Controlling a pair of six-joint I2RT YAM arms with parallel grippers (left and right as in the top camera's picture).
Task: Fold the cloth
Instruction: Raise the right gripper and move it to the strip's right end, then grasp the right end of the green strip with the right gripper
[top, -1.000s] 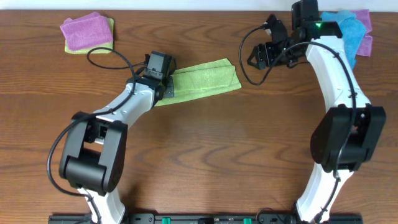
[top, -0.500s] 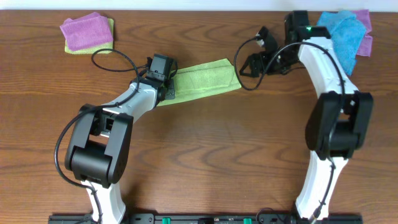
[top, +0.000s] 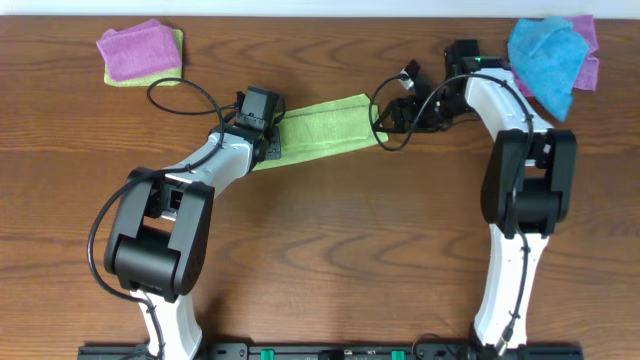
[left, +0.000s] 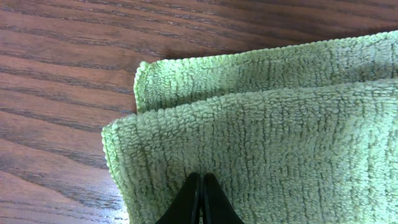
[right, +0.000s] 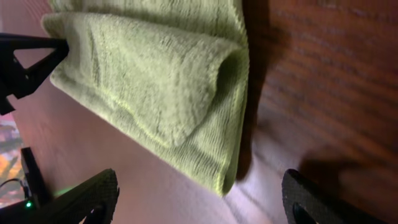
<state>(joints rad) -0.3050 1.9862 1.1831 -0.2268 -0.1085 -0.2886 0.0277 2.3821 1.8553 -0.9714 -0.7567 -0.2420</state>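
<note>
The lime yellow-green cloth (top: 325, 125) lies folded in a long strip on the table, running from the left gripper to the right gripper. My left gripper (top: 272, 140) is shut, its closed tips (left: 200, 193) resting on the cloth's (left: 273, 137) left end; no fabric shows between them. My right gripper (top: 385, 117) is open at the cloth's right end. In the right wrist view its wide-apart fingers (right: 199, 199) sit just short of the cloth's (right: 155, 81) doubled edge.
A purple cloth (top: 138, 48) lies on a yellow-green one at the back left. A bright blue cloth (top: 545, 55) on a purple one lies at the back right, behind the right arm. Cables hang off both wrists.
My right gripper has moved left and toward the cloth's right end, from near the blue cloth. The left gripper and the cloth have stayed in place.
</note>
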